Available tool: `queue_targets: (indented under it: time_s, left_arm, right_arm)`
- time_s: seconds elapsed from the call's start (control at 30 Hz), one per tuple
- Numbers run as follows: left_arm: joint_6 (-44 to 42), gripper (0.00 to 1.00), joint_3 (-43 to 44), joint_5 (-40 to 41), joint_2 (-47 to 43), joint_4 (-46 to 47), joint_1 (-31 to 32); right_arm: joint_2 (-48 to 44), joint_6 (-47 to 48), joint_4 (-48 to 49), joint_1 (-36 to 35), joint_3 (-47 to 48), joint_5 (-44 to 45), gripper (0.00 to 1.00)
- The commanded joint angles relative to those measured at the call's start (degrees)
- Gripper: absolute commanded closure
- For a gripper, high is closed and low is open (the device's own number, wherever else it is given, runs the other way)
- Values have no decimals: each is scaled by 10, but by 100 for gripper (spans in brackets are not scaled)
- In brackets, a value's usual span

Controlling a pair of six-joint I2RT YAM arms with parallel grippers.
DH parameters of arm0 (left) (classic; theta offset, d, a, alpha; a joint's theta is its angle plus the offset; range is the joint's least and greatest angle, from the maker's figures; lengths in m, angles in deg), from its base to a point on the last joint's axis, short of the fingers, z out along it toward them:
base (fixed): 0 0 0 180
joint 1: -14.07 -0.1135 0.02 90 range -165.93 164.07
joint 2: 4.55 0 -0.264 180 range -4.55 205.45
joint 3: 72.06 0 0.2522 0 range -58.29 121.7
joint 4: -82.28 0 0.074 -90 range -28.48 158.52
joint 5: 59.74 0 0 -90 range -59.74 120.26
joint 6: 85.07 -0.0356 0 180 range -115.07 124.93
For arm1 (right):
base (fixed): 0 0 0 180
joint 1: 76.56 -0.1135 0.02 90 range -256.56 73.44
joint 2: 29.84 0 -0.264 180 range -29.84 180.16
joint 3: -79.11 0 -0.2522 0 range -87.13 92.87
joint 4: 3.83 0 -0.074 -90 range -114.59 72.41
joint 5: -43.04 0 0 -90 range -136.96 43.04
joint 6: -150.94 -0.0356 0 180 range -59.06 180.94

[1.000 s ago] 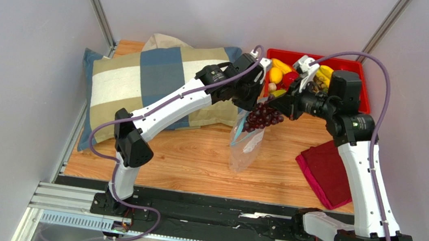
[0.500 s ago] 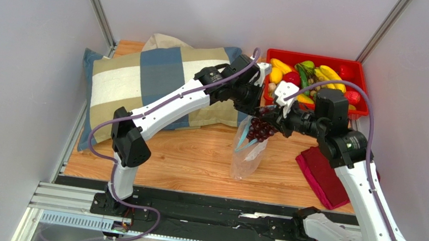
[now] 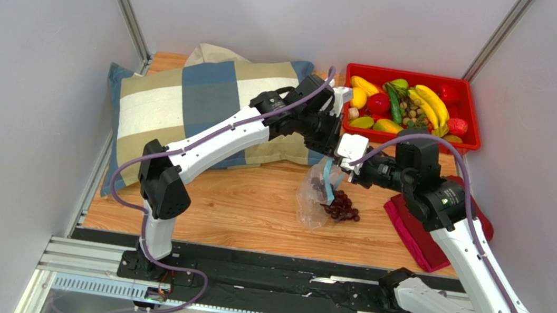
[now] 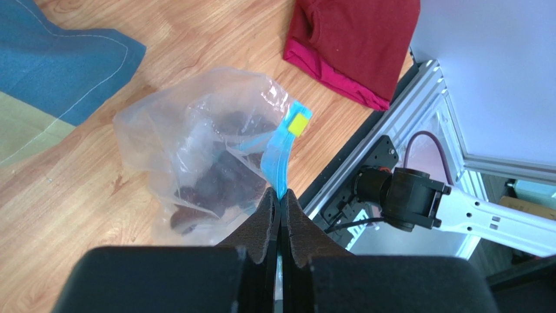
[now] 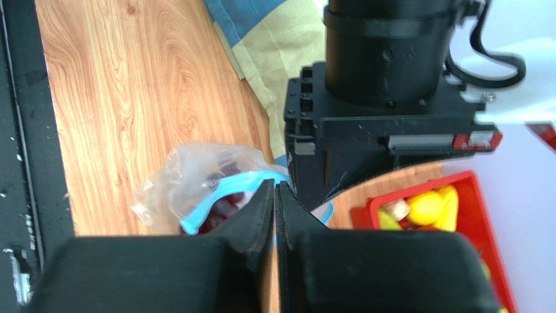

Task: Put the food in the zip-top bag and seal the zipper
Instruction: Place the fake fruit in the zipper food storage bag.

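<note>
Top camera, high behind the arm bases, takes in the whole counter (image 3: pixel 251 209). Both wrist cameras stare down close, sharing the zip-top bag (image 4: pixel 189 143) with it.

**Top view.** Bright, even, diffuse light, seemingly from overhead. Sharp throughout. Soft, short shadows on the table (image 3: pixel 251 209). Pale walls (image 3: pixel 26 94) evenly lit, no glare.

**Left wrist view.** Well lit. Bag (image 4: pixel 196 130) carries a faint white sheen on its creases, and its contents are hazy behind the film. Left gripper (image 4: pixel 280 195) at bottom centre is dark and soft-focused. Wall at upper right is washed out.

**Right wrist view.** Table grain crisp at upper left. Right gripper (image 5: pixel 275 188) at bottom is a blurred black mass. Right edge overexposed to near white.
</note>
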Motion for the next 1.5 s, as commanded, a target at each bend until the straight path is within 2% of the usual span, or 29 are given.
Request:
queue_targets:
  time_s: [0.0, 0.07, 0.1, 0.13, 0.2, 0.23, 0.27, 0.37, 0.47, 0.6, 0.77, 1.03, 1.13, 1.23, 1.27, 1.33, 1.37, 1.47]
  left_arm:
    - [-5, 100, -12, -1, -43, 29, -7]
    - [-9, 100, -25, 9, -46, 34, -20]
    - [-7, 100, -46, 7, -48, 41, -26]
    - [-6, 100, -53, 4, -48, 47, -35]
    - [-11, 100, -64, 4, -43, 52, -40]
    - [-11, 100, -65, 2, -41, 52, -42]
    - [-14, 100, -66, 0, -38, 52, -46]
    - [-19, 100, -77, -1, -35, 64, -51]
    - [-19, 100, -90, -6, -33, 75, -54]
    - [-20, 100, -92, -7, -28, 71, -58]
    - [-16, 100, -98, -6, -30, 73, -63]
    - [-6, 100, -111, -6, -32, 80, -68]
    - [9, 100, -120, -19, -32, 85, -74]
    - [30, 100, -129, -39, -35, 92, -81]
    - [34, 100, -134, -44, -38, 96, -84]
    - [48, 100, -139, -59, -44, 104, -86]
    - [53, 100, -144, -62, -52, 107, -88]
    - [66, 100, -147, -82, -71, 110, -90]
  right_arm:
    - [0, -93, 39, 0, 12, 44, 77]
    - [11, -164, 27, 22, 25, 75, 61]
    - [13, -202, 10, 40, 29, 70, 43]
    - [14, -280, 3, 62, 23, 42, 33]
    - [10, -348, -17, 150, -14, -12, 13]
    - [8, -385, -25, 183, -29, -86, 12]
    - [6, -392, -34, 234, -43, -113, 11]
    - [30, -352, -80, 286, -84, -162, 8]
    - [81, -295, -126, 293, -84, -163, 8]
    - [225, -235, -203, 293, -49, -143, 12]
    - [332, -260, -194, 293, -36, -111, 15]
    - [444, -333, -138, 294, -62, -189, 14]
    - [483, -340, -127, 294, -66, -220, 25]
    - [510, -335, -135, 293, -69, -254, 49]
    - [512, -325, -143, 294, -70, -263, 73]
    - [506, -316, -152, 293, -65, -282, 90]
    - [499, -310, -159, 314, -63, -292, 100]
    - [455, -296, -176, 335, -57, -316, 100]
